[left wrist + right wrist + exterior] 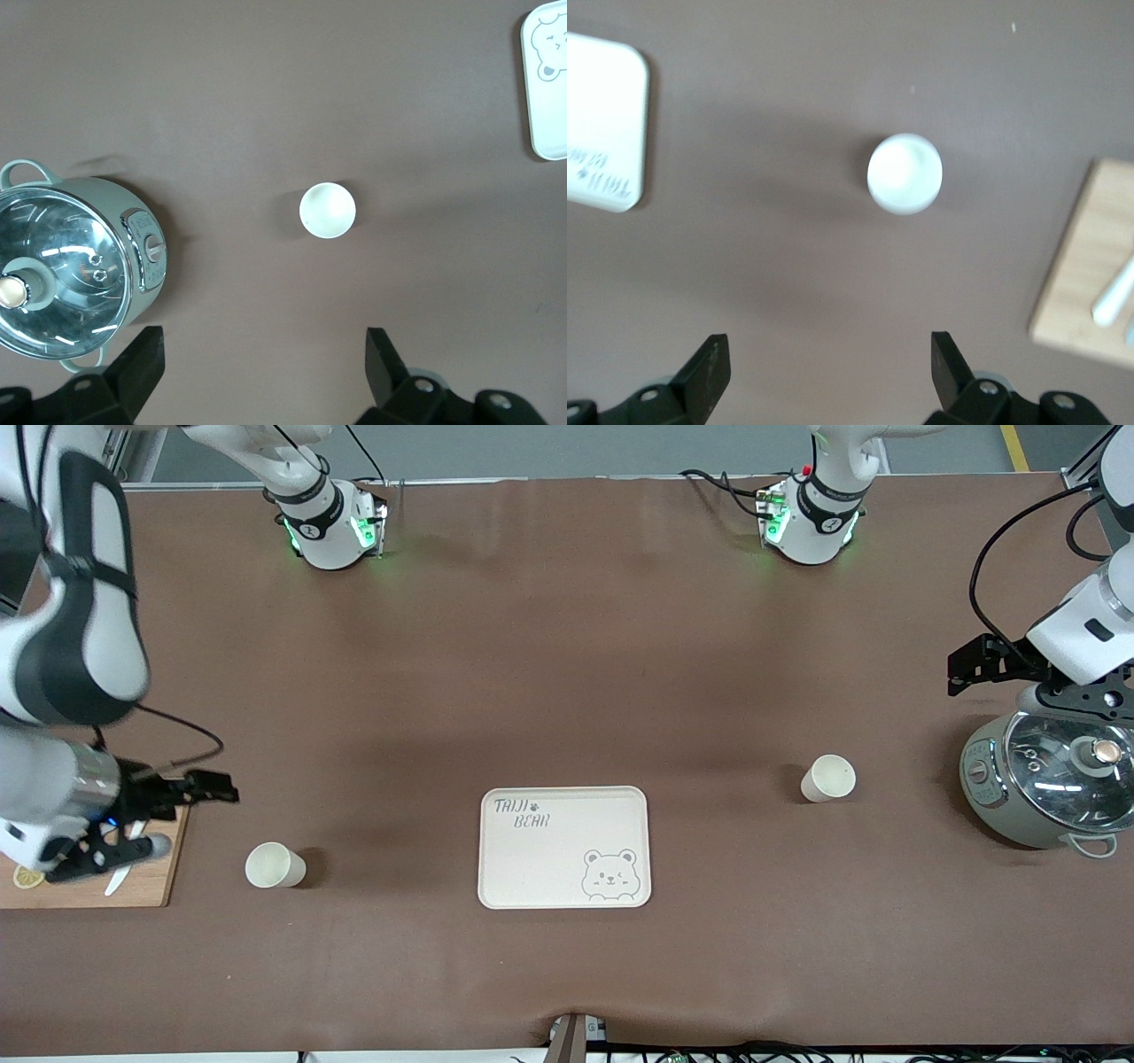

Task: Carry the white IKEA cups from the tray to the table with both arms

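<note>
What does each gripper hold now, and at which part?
Nothing is held. The left gripper is open above bare table beside the pot; the right gripper is open over bare table beside the cutting board. Both cups stand free.

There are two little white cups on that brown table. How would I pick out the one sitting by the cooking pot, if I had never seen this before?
Start at the grey-green pot with a glass lid at the left arm's end of the table. The white cup stands upright on the bare brown tabletop between that pot and the bear tray. Its twin instead sits beside the wooden cutting board.
</note>
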{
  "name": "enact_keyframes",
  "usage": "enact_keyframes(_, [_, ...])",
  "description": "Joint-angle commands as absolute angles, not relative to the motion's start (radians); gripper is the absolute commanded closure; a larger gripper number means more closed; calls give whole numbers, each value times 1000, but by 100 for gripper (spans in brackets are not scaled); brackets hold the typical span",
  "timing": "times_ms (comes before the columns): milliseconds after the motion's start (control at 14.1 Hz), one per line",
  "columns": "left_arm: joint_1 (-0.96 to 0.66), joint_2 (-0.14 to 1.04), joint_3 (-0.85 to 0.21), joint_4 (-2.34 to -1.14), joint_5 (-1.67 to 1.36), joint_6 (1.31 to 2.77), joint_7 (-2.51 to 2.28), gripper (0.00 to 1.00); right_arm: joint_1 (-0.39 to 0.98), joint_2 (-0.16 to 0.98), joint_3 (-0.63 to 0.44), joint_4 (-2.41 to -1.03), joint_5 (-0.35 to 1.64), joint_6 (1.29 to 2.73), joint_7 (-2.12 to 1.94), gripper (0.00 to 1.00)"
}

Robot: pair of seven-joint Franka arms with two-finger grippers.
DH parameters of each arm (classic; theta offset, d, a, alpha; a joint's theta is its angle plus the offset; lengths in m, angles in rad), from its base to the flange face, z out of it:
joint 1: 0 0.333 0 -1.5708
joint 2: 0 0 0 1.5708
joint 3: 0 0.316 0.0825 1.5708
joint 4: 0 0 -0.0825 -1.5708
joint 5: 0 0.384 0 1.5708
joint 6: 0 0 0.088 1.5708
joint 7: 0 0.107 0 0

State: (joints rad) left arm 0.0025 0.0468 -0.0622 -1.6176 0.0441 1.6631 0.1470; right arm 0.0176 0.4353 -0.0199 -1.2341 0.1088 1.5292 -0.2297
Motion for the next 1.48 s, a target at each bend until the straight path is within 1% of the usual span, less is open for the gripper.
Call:
enact_keyframes(0, [9,37,-67,-1620,66,1664,166,0,8,252,-40,-1281,101,1402,-167,0])
enact_keyframes(141, [9,38,-67,-1621,66,1667,166,0,2,154,-51,-1327,84,1365,-108,0])
enact_keyframes(212, [9,38,-67,-1620,64,1670,161,0,-17,111,-52,-1375,78,1379,-106,0])
enact_keyframes(354, [11,38,-66,-1620,52,1671,155,0,-60,28,-51,-1492,77,1440,-107,0])
enact_keyframes(495, [11,38,-66,-1621,52,1671,155,0,-60,-49,-51,-1613,43,1500,-106,0])
enact_keyframes(1414, [18,54,-61,-1620,52,1677,150,0,-58,-54,-49,-1600,2,1491,-106,0])
